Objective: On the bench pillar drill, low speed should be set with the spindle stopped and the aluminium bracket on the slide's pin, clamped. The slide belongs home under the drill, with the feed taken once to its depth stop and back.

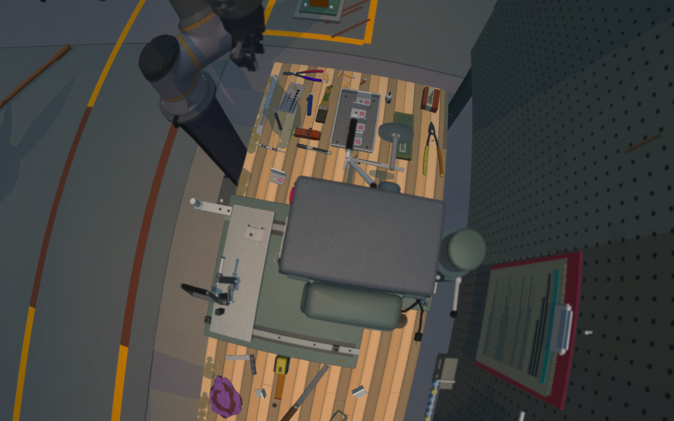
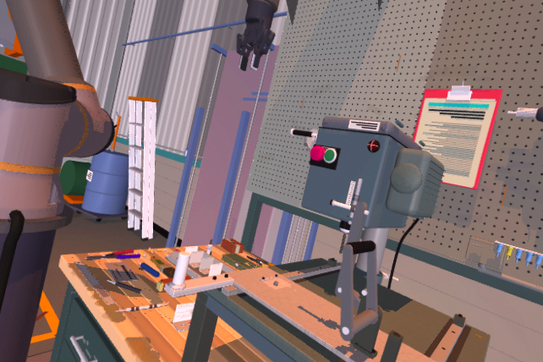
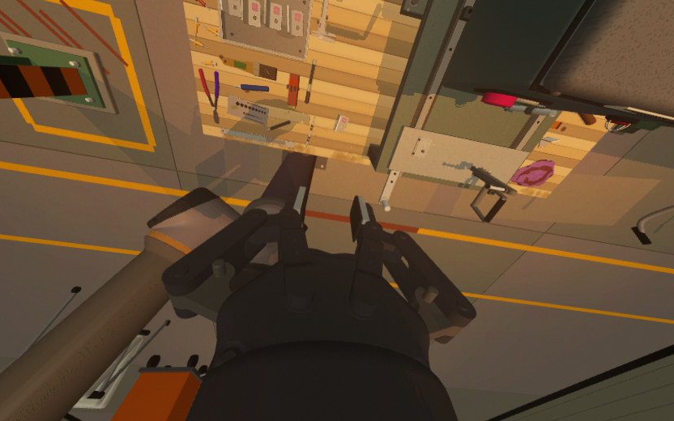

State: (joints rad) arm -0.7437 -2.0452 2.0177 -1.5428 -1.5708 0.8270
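Observation:
The aluminium bracket (image 1: 278, 177) with a pink mark lies flat on the wooden bench, beside the drill's base plate and far below my gripper (image 2: 250, 64). The gripper hangs high above the bench's front corner, open and empty. The grey slide (image 1: 240, 272) is pulled out toward the bench front, away from under the drill head (image 1: 363, 235); its pin (image 2: 275, 282) is bare and its toggle clamp (image 2: 357, 290) stands raised. The red and green buttons (image 2: 323, 154) sit on the head's face. The feed handle (image 1: 352, 136) sticks out from the head's side.
The robot's own base column (image 1: 182, 89) stands by the bench's front corner, under the gripper. A tray of bracket blanks (image 1: 356, 119), pliers (image 1: 304, 74), a ruler and other small tools litter the bench beyond the bracket. A pegboard wall with a clipboard (image 2: 458, 136) stands behind the drill.

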